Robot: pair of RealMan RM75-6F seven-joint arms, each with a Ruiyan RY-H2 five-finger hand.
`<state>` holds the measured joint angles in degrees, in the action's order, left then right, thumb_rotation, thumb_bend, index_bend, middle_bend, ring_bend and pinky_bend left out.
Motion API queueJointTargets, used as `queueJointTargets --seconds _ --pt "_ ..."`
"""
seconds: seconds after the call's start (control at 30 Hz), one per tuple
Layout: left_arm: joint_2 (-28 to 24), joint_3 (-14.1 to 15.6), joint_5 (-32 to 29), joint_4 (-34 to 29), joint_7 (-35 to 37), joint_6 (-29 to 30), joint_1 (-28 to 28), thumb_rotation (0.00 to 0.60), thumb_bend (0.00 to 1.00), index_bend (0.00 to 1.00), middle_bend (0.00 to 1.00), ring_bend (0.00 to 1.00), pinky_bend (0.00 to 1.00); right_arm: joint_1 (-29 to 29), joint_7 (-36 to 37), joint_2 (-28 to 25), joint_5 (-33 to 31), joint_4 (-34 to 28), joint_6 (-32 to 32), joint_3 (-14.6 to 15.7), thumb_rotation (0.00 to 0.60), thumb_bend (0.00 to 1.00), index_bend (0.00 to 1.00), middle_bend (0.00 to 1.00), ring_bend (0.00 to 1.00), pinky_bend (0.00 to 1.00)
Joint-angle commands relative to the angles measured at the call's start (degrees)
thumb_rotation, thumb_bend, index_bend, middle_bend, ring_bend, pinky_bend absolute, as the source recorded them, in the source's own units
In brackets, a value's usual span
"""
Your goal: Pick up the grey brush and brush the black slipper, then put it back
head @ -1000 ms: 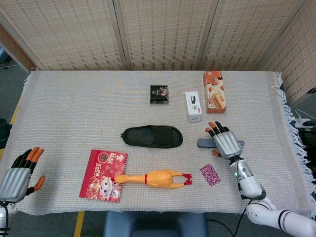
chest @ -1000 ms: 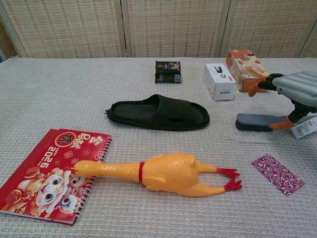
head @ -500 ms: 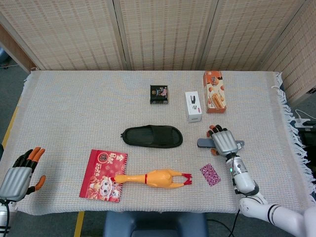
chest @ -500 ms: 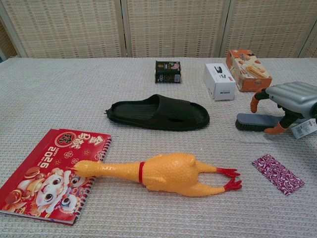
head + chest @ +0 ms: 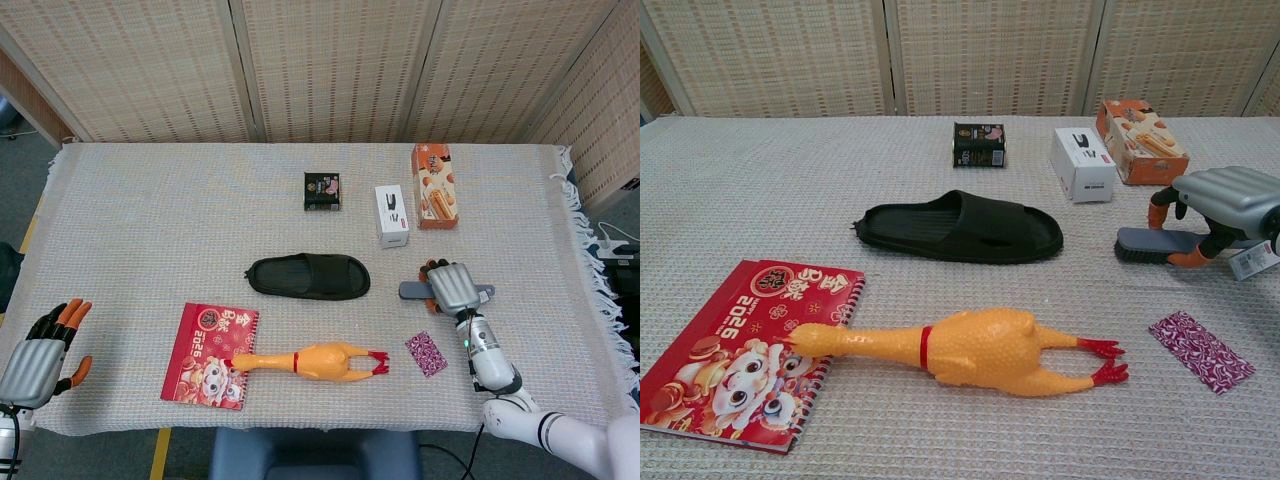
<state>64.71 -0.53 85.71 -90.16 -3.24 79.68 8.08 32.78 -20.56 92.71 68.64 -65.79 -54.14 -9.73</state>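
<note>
Right hand [image 5: 1225, 205] is hanging low over the grey long-backed brush [image 5: 1155, 245], fingers curled down either side of it; whether they are gripping, we cannot tell. Brush is lying on the woven worktop [image 5: 160, 220], well right of the black rubber slipper [image 5: 308, 276]. Left hand [image 5: 40, 355] is resting spread at the near-left edge, holding nothing.

The right hand [image 5: 460, 287] is being held palm-down directly over the grey brush [image 5: 1155, 246], its fingers [image 5: 1157, 211] curling down around the brush, with the forearm extending back from the brush toward the robot. The left hand [image 5: 38, 352] is being kept far from the brush, empty, with its fingers spread.
</note>
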Motion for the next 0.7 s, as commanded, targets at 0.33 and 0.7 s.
queueJointTargets --seconds 0.33,0.7 --pt "-0.2 0.1 0.5 -0.3 0.5 0.5 -0.1 0.6 0.43 0.0 0.0 0.0 0.14 0.9 4.8 -3.4 3.0 -4.7 -2.1 -0.9 0.6 0.45 0.76 0.51 0.5 0.76" --pt "-0.9 0.1 0.8 -1.0 1.9 0.3 0.1 0.6 0.44 0.0 0.0 0.0 0.14 4.6 6.5 -4.8 2.7 -11.4 -1.6 -4.4 0.6 0.46 0.77 0.52 0.51 0.77"
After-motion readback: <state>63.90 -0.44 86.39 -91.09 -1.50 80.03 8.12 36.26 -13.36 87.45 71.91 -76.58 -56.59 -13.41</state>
